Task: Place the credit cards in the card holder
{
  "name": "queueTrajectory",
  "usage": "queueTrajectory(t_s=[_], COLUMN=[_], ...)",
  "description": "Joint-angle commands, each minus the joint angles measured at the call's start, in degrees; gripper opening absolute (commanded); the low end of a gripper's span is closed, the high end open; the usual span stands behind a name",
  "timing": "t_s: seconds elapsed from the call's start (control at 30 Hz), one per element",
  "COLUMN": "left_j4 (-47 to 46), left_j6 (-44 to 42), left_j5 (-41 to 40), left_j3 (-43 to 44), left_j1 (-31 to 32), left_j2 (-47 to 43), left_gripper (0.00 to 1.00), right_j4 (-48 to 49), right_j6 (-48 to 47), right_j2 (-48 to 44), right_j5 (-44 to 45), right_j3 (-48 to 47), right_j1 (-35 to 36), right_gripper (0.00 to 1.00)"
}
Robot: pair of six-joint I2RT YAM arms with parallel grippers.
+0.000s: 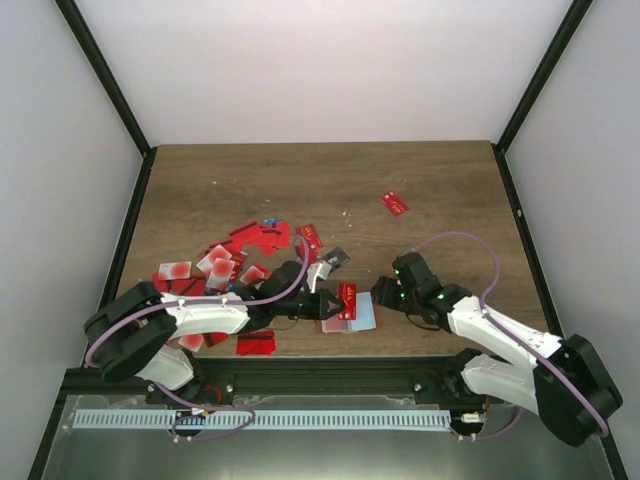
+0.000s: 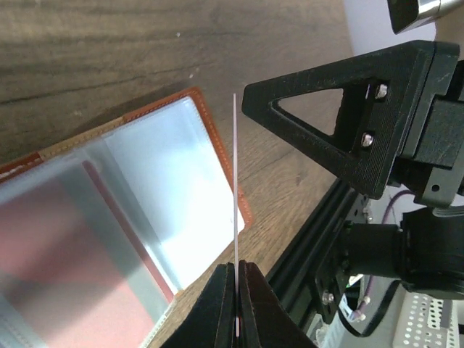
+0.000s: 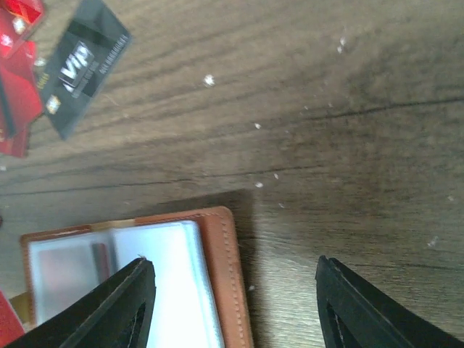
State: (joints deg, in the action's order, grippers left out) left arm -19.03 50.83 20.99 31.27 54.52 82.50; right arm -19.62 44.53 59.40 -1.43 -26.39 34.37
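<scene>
Overhead: dark wood-grain worktop [image 1: 300, 180] inside a white-walled enclosure. Both arms reach in to the near centre.

Card holder [image 1: 362, 318], a small orange-brown leather-like folding wallet, lies open and flat near the front edge, between the two claws. Clear inner sleeves show pale pink and light blue panels. From the left wrist its stitched border [image 2: 217, 145] runs diagonally under the claw.

Left claw [image 1: 330, 300], fingers pinched tight on one thin plastic card [image 2: 235, 181]. The held card stands on edge, seen as a white sliver from the wrist, and its far end reaches past the holder's border. Overhead it reads red [image 1: 347, 296], just above the holder's left half.

Right claw [image 3: 235, 261], fingers spread wide, nothing between them. Its left finger [image 3: 123, 304] overlaps the holder's pale panel; the holder's orange-brown edge [image 3: 228, 275] sits in the gap. The right finger is over bare wood.

Loose credit cards [image 1: 225, 262], mostly red, some white with a red blotch, are heaped at the left by the left arm. One black rectangular "VIP" card [image 3: 83, 65] lies just beyond the holder. One lone red card [image 1: 394, 203] lies well apart toward the back right. One more red card [image 1: 256, 345] is at the front edge under the left arm.
</scene>
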Motion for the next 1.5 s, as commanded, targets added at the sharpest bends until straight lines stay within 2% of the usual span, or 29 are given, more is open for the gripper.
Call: queueTrajectory(t_s=[0.0,0.17,0.63,1.0,1.47], left_j4=[-0.2,5.0,9.9,6.8,7.1], left_j6=[3.3,6.3,6.9,7.5,8.3], left_j5=[-4.7,-9.4,-10.4,-4.9,-0.2], left_j3=[3.1,1.5,-0.3,0.9,1.6], left_j1=[2.6,3.1,3.1,3.1,2.8], left_j2=[2.9,1.4,0.6,6.6,8.9], left_gripper=[0.04,0.04,0.04,0.04,0.04], right_j4=[3.8,8.4,11.1,11.2,13.4], right_j6=[1.5,1.6,1.3,0.6,0.7], right_j2=[2.7,4.5,6.1,6.5,6.4], right_j5=[-1.5,-6.6,-9.1,-9.4,-10.6], right_j3=[1.8,4.9,5.1,5.3,8.0], right_j1=[-0.3,-0.4,-0.3,-0.3,-0.3], right_gripper=[0.61,0.57,0.43,0.26,0.24])
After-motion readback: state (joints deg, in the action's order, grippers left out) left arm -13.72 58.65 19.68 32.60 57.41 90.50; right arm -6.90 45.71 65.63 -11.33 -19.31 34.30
